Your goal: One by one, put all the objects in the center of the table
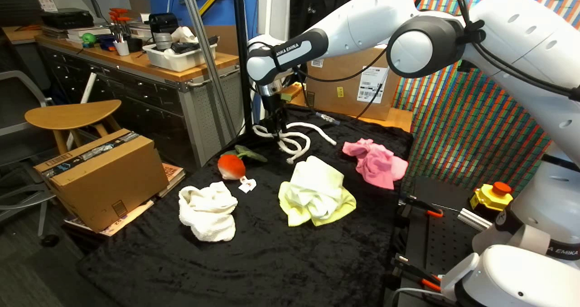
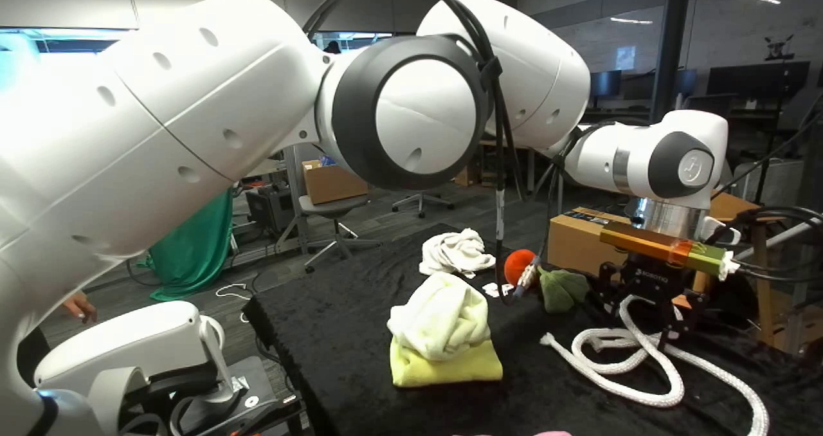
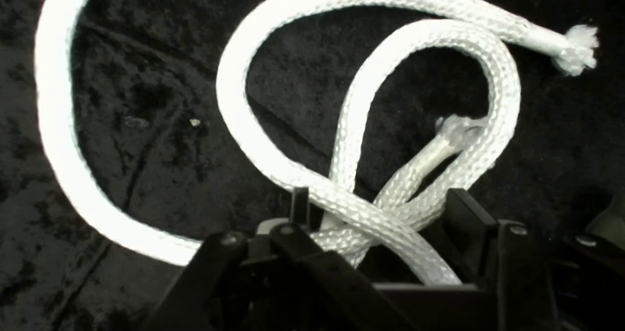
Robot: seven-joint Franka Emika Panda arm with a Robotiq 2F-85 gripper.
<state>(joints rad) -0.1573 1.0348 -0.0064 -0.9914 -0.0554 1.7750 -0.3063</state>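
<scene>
A white braided rope lies in loops on the black-covered table, also in the other exterior view and the wrist view. My gripper is down at the rope, open, with crossing rope strands between its fingers. A pale yellow cloth bundle sits mid-table, also seen from the other side. A white cloth and a red plush vegetable with green leaves lie to one side. A pink cloth lies near the opposite edge.
The table's black cover has folds. A cardboard box stands behind the table's far end. Another box is on a stack of flat things beside the table. A yellow-and-red stop button is by the robot base. A cable hangs from the arm.
</scene>
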